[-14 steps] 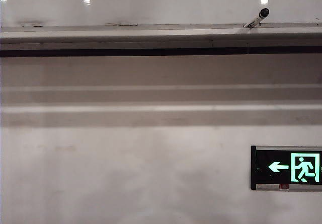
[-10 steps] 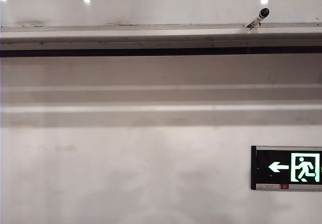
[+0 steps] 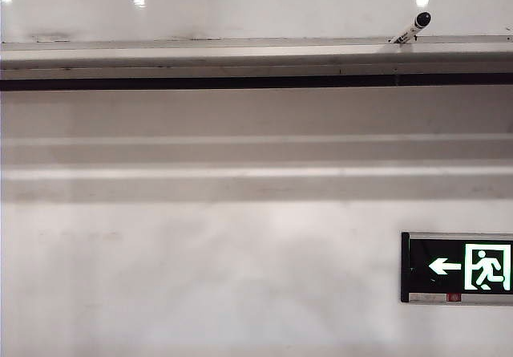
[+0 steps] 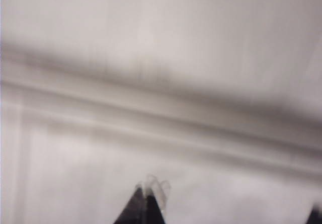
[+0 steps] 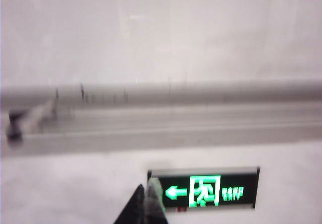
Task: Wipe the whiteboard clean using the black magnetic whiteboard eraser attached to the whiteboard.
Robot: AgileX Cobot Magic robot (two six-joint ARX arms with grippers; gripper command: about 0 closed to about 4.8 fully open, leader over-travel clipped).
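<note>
The whiteboard [image 3: 256, 8] is seen along the exterior view's top, above its silver ledge [image 3: 240, 52]. The left gripper [image 4: 148, 204] and right gripper [image 5: 146, 206] are pressed together, empty, facing the wall [image 3: 200, 277]

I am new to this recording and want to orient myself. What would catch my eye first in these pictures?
The lit green exit sign low on the wall at the right stands out most. Above it a long silver ledge crosses the whole view, with a marker lying at its right end under the glossy whiteboard. The left claw and right claw are shut and empty.
</note>
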